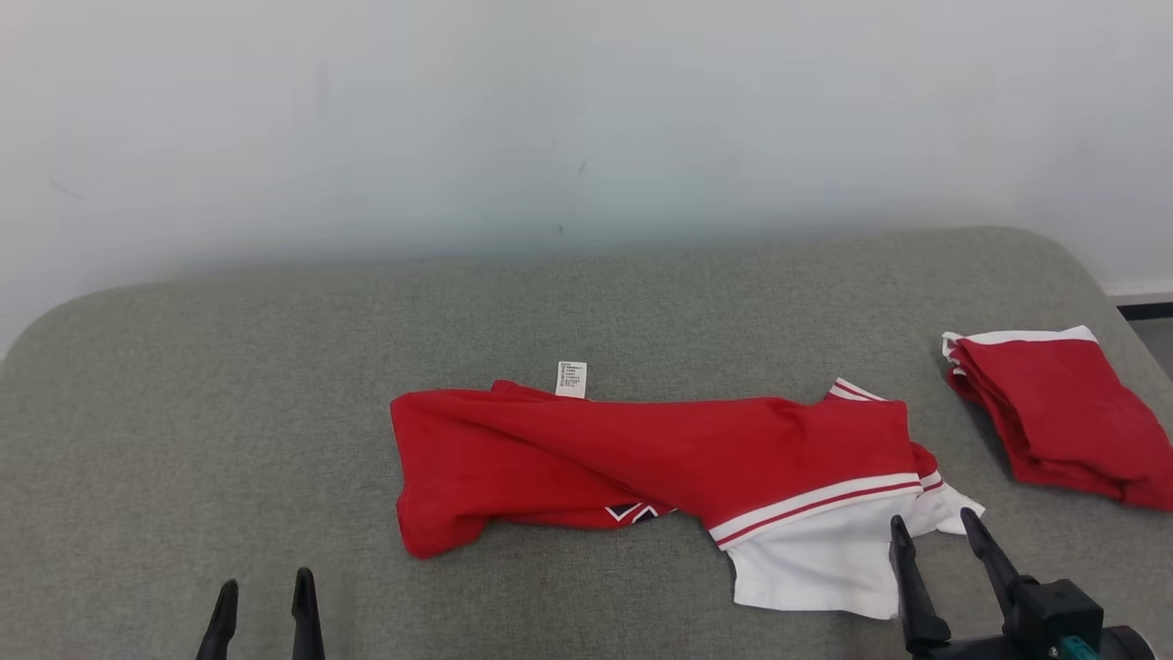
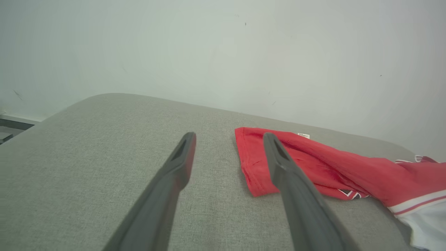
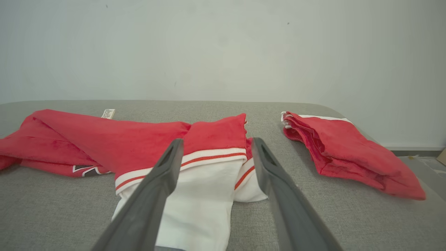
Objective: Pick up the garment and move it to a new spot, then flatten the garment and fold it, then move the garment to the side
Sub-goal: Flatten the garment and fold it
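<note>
A red garment [image 1: 641,454] with white, red-striped sleeve ends lies crumpled across the middle of the grey padded table [image 1: 183,394]. A small white label sticks up at its far edge. My right gripper [image 1: 930,530] is open at the lower right, its fingers just in front of the garment's white part [image 3: 205,188]. My left gripper [image 1: 266,588] is open at the lower left, over bare table, a little short of the garment's red left end [image 2: 254,164]. Neither gripper holds anything.
A second red garment [image 1: 1054,412], folded with a white edge, lies near the table's right edge [image 3: 341,150]. A pale wall stands right behind the table. Bare grey surface stretches to the left and behind the crumpled garment.
</note>
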`<state>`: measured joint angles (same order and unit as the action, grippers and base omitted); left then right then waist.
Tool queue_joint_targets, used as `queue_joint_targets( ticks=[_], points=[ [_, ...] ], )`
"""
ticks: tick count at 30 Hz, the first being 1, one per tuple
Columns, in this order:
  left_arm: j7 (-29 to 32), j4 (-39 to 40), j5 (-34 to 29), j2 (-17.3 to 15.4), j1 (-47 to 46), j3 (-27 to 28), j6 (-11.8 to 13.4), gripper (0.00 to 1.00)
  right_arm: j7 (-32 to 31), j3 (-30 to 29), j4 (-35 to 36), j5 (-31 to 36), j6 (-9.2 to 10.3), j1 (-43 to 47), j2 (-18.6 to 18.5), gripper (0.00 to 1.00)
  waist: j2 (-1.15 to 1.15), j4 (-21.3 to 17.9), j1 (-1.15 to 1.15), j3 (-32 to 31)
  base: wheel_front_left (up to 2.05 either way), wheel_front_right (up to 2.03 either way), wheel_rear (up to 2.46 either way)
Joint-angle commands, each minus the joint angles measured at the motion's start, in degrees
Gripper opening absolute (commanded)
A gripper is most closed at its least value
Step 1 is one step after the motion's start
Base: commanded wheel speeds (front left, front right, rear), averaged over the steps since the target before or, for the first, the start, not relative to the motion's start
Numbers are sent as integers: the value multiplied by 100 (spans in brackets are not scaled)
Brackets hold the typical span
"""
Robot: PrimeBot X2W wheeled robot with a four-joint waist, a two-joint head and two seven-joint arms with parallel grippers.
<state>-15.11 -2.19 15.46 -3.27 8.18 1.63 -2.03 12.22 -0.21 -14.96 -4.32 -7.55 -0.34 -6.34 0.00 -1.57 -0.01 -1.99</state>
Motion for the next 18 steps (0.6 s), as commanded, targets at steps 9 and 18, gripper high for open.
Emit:
queue_joint_targets(
  ticks=[9, 18],
  points=[
    [-2, 134, -188, 36, 329, 185, -77, 100, -3, 37, 8, 76, 15, 147, 142, 100, 0, 58, 1, -211, 0, 0, 0],
    [-2, -74, -211, 39, 191, 162, -49, 100, -38, 297, 123, 8, 15, 92, 166, 100, 0, 20, 1, -281, 0, 0, 0]
  ],
)
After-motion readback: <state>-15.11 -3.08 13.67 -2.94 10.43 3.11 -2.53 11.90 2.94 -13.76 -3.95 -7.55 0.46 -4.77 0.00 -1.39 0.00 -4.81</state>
